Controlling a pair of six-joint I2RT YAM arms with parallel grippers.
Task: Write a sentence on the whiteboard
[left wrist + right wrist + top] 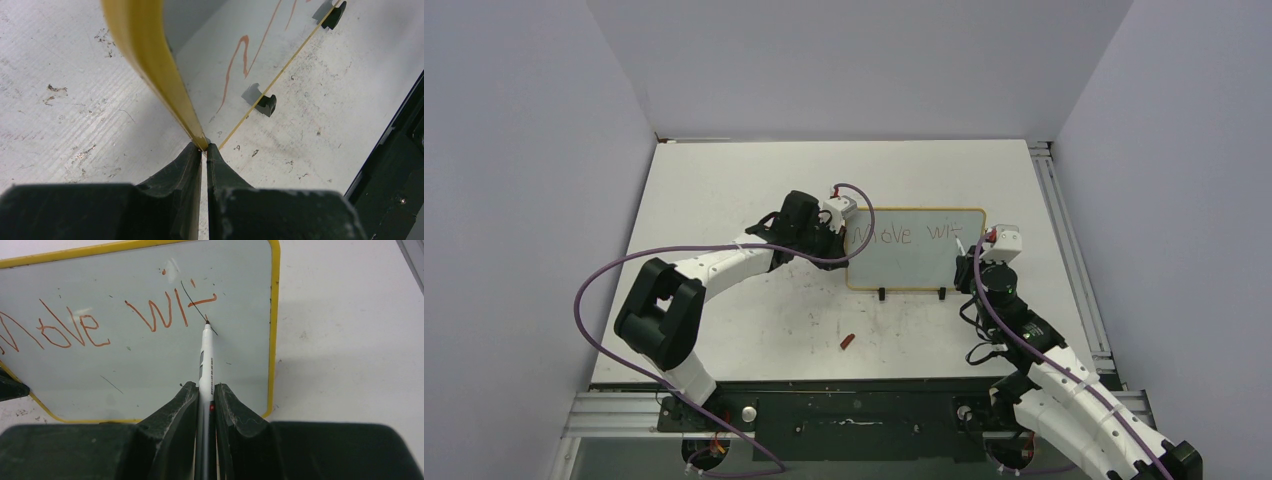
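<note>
Writing stage, mid-sentence.
At picture centre, the left gripper (204, 149) pinched the whiteboard (914, 268) edge to steady it; the right gripper (205, 390) clamped the marker (206, 352), tip apparently touching beside the sentence (75, 327).

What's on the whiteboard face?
On the whiteboard, the sentence reads "Move wi" plus a half-made t. The marker, shut in the right gripper, hides the strip below its tip; the left gripper covers the left edge.

Whiteboard (150, 360) glossy, smooth — table (754, 330) matt, scuffed.
</note>
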